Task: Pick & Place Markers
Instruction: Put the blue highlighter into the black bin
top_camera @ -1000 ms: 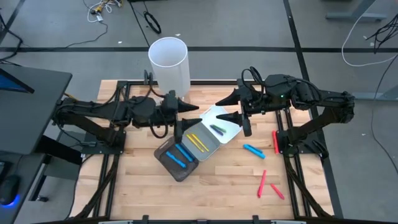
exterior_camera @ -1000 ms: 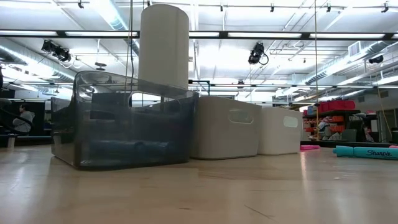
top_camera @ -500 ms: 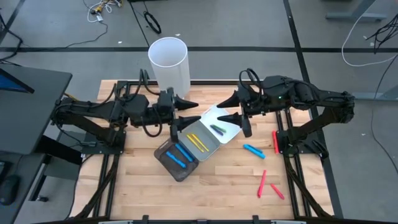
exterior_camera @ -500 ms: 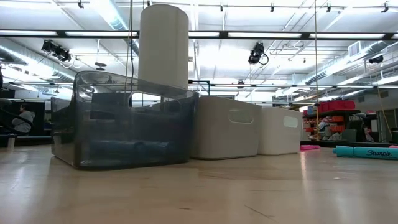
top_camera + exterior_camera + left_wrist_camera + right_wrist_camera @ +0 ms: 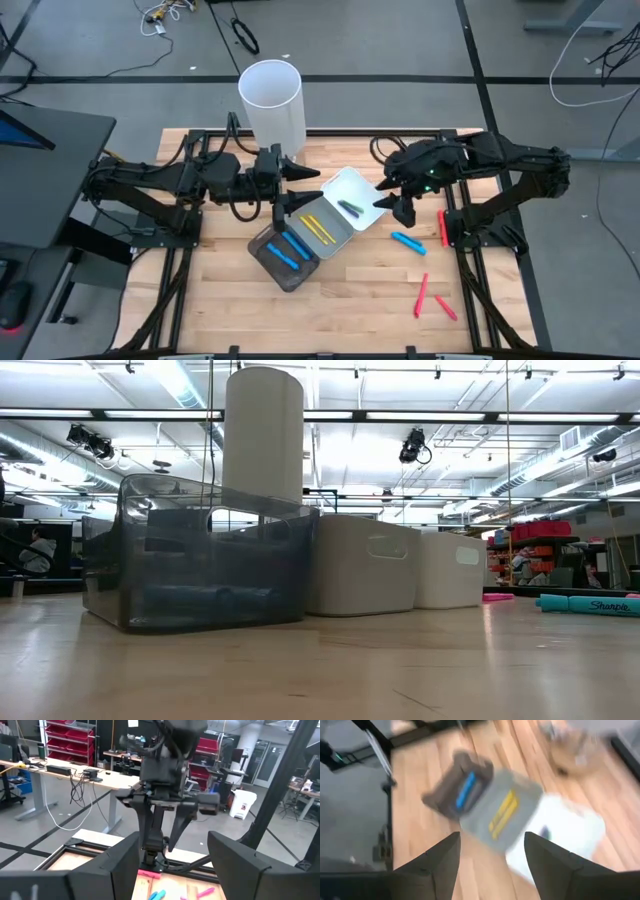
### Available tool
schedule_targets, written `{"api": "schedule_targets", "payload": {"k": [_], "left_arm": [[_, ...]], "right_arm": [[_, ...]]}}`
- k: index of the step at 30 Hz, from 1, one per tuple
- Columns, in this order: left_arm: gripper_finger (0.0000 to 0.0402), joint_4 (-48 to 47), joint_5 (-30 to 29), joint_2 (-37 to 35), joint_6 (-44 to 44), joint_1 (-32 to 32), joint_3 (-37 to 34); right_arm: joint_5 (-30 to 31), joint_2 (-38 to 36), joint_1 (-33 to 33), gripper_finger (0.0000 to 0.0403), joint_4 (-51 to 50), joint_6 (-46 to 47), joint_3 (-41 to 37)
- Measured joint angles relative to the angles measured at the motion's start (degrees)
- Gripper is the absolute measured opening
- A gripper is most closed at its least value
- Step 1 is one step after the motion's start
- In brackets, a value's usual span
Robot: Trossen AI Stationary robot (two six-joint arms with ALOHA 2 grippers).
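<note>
Markers [image 5: 406, 241], thin capped sticks, lie on slatted wood table [image 5: 360, 290].

3 trays [image 5: 318, 228] sit touching in a diagonal row at the middle of the table [image 5: 220, 310], with a tall cylinder [image 5: 271, 100] behind them at the table's far edge. Markers [image 5: 284, 249] lie inside each tray, and 5 more lie loose on the table to the right of the row. The left gripper [image 5: 300, 190] hangs over the row's left side and the right gripper [image 5: 390, 200] at its right end.
</note>
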Motion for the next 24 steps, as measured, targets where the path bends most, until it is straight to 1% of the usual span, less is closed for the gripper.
{"api": "schedule_targets", "payload": {"k": [5,13,17,24], "left_arm": [[0.0236,0.0,0.0,0.0,-0.2,0.0,0.0],[0.0236,0.0,0.2,0.0,-1.4,0.0,0.0],[0.0236,0.0,0.2,0.0,-1.4,0.0,0.0],[0.0236,-0.2,0.4,0.0,-1.4,0.0,0.0]], "right_arm": [[0.0,0.0,0.1,0.0221,-10.4,2.5,0.0],[-0.1,-0.2,0.4,0.0221,-23.0,5.8,0.0],[-0.7,-2.5,0.4,0.0221,-22.5,7.3,0.0],[0.5,-6.1,0.4,0.0221,-22.7,13.8,-0.2]]}}
